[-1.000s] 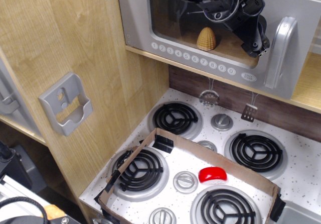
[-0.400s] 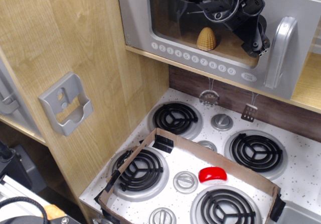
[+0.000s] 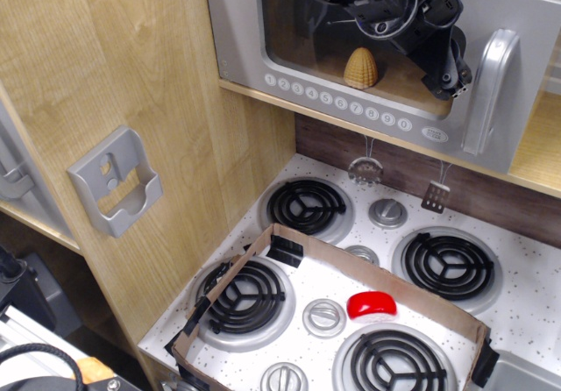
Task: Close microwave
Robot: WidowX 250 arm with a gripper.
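Observation:
The microwave (image 3: pixel 351 102) sits at the top, its silver-grey door facing me with a clear window, a row of round numbered buttons and a big silver loop handle (image 3: pixel 487 88) on the right. A yellow toy corn cob (image 3: pixel 360 67) shows through the window. The door's right edge stands out slightly in front of the wooden shelf behind it. My black arm reaches in from the top across the window. My gripper (image 3: pixel 447 82) points down against the door just left of the handle. Its fingers are dark, so I cannot tell how the jaws stand.
Below is a toy stove with black coil burners (image 3: pixel 307 207) and silver knobs. A cardboard frame (image 3: pixel 351 264) lies across it around a red object (image 3: pixel 371 304). Two small utensils (image 3: pixel 365 170) hang under the microwave. A grey wall bracket (image 3: pixel 116 181) is on the wooden panel at left.
The gripper has stayed still against the door. Nothing has moved.

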